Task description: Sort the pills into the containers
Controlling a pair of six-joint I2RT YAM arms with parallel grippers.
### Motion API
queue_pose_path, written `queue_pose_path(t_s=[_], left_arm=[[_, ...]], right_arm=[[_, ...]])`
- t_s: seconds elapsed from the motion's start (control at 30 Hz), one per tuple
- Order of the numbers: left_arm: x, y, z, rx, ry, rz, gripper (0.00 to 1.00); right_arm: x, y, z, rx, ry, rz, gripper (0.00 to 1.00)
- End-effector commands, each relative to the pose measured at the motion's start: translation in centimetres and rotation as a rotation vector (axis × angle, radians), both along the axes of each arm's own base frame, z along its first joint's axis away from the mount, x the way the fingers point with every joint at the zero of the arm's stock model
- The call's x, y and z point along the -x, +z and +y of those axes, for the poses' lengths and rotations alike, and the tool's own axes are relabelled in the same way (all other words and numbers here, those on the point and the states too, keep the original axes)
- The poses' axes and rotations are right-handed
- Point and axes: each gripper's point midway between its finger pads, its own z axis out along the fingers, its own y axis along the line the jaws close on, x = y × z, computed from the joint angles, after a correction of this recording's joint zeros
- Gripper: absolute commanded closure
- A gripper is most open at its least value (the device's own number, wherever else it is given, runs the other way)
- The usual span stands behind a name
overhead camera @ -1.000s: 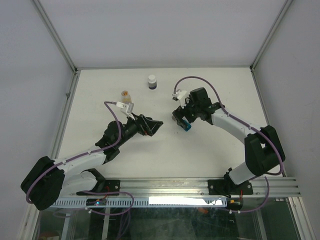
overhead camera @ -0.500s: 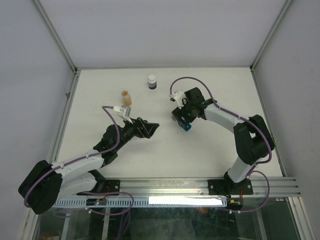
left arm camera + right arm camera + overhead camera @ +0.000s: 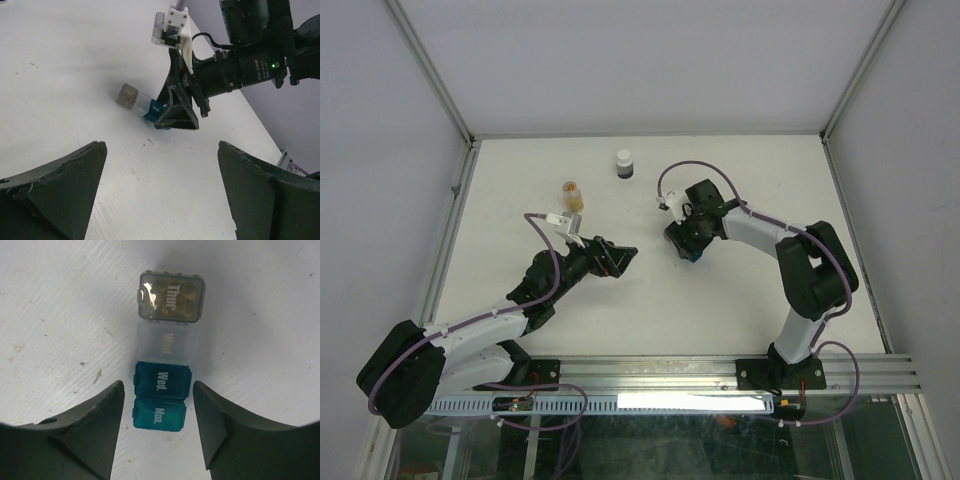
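On table (image 3: 510,200), white, walled on three sides, frame rail (image 3: 720,372) along the near edge. Left gripper (image 3: 620,254) hangs mid-table with jaws spread wide and nothing between them; its wrist view shows the right gripper at the container strip. Right gripper (image 3: 158,385) sits low over the container strip (image 3: 140,102), jaws apart astride the teal cells (image 3: 159,415). A sliver of table shows on one side, so it's not clamped. Dark-filled bottle (image 3: 624,163), white cap, stands upright near the back edge. Vial (image 3: 573,194) stands upright to its left, just behind the left wrist; pills (image 3: 576,203) show as an orange-tan mass inside. Strip is four cells in a row, touching:
- grey-brown cell (image 3: 171,296), marked Thur., tan round shapes showing through the lid
- clear cell (image 3: 167,342), marked Wed.
- two teal, Wed. and Mon., lids down, can't tell contents

Strip is well apart from every table edge. Bare table between the two grippers and right of the strip.
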Motion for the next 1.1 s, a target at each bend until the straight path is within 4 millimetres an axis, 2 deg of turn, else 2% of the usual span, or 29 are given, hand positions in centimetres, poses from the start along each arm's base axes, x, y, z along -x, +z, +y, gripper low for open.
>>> queue_pose_path(t_s=[0.0,0.17,0.3,0.47,0.6,0.8,1.07], left_arm=[[-0.1,1.8,-0.2,0.040,-0.017,-0.064,0.03],[0.1,1.9,-0.3,0.040,-0.027,-0.065,0.03],[0.4,2.2,-0.3,0.044,-0.038,-0.069,0.03],[0.9,2.6,0.0,0.053,-0.046,-0.077,0.04],[1.5,2.8,0.2,0.059,-0.058,-0.082,0.04],[2.5,3.1,0.1,0.075,-0.097,-0.096,0.04],[2.9,2.9,-0.7,0.068,-0.159,-0.158,0.04]], right_arm=[[-0.8,0.8,1.2,-0.034,0.035,-0.015,0.42],[0.2,0.8,1.5,-0.050,0.110,0.007,0.44],[1.6,0.4,1.4,-0.046,0.205,0.039,0.50],[3.1,1.0,1.5,-0.076,0.304,0.042,0.57],[5.2,1.8,1.8,-0.114,0.440,0.041,0.58],[8.3,1.5,1.2,-0.105,0.600,0.060,0.58],[9.4,0.8,0.9,-0.079,0.665,0.034,0.52]])
